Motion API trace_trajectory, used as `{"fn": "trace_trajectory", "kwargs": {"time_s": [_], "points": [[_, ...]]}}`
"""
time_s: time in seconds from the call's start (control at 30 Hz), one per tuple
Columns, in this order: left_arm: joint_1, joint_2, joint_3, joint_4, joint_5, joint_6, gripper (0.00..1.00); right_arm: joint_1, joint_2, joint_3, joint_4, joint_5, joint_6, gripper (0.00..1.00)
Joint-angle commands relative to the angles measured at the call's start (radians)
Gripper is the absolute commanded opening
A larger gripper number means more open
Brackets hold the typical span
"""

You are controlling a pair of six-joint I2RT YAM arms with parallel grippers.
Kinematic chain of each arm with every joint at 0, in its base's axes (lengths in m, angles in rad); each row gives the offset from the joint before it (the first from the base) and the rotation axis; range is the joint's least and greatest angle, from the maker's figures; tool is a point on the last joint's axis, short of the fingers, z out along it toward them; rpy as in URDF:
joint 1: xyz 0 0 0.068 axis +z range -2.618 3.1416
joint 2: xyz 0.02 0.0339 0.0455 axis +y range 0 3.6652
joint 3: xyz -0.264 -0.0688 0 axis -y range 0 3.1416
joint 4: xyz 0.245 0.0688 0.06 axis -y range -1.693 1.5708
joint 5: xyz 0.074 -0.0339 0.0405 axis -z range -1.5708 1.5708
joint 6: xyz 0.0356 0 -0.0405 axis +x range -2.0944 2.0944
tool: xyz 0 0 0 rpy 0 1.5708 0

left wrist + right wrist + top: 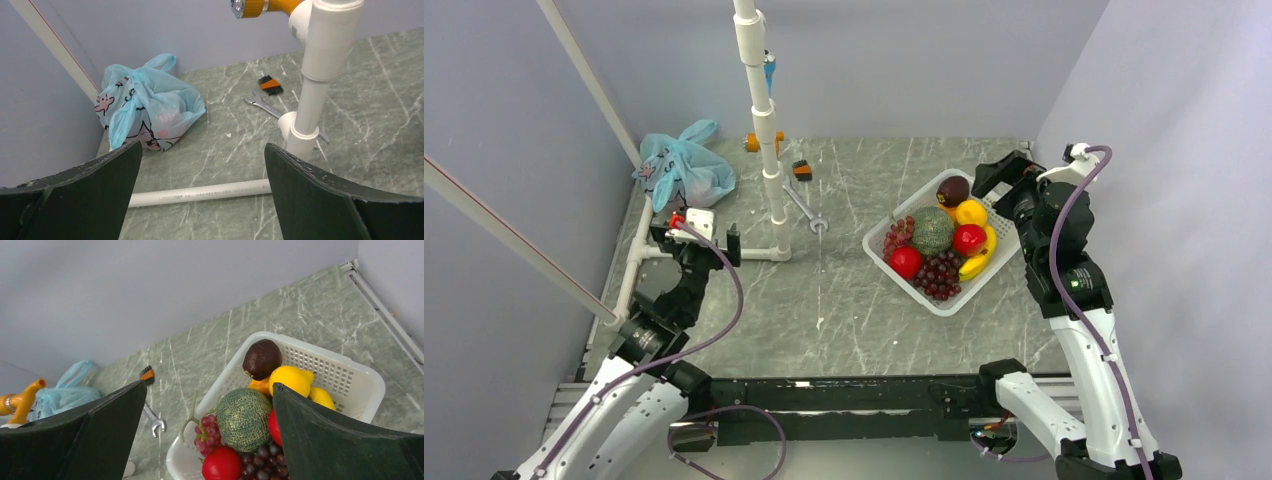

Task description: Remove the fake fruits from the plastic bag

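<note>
The light-blue plastic bag [682, 170] with a dark cartoon print lies tied and bulging at the table's far left corner. It also shows in the left wrist view [150, 107] and, small, in the right wrist view [62, 392]. The fake fruits are hidden inside it; only a faint pinkish shape shows through. My left gripper [697, 238] is open and empty above a lying white pipe [200, 192], a little short of the bag, jaws wide [202, 150]. My right gripper [996, 180] is open and empty above the far side of the basket, jaws wide [209, 387].
A white slotted basket [904, 285] at right centre holds purple grapes, a netted melon [243, 419], red apples, a lemon and a banana. A white pipe stand [769, 150] rises between the arms. A wrench [804, 210] and a small brush [801, 170] lie beside it.
</note>
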Motion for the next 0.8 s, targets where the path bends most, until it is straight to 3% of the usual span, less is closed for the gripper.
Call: {"fn": "trace_trajectory", "kwargs": {"time_s": [0.0,0.5,0.77], "points": [[-0.008,0.04,0.028,0.024,-0.063,0.011,0.99,-0.001,0.015,0.018,0.03,-0.014,0.056,1.0],[-0.008,0.17,0.06,-0.005,-0.22,-0.02,0.99,0.002,0.178,0.014,-0.032,-0.162,0.221,1.0],[0.157,0.174,0.047,0.015,-0.052,-0.118,0.99,0.002,0.131,-0.062,0.068,-0.252,0.227,1.0]]}}
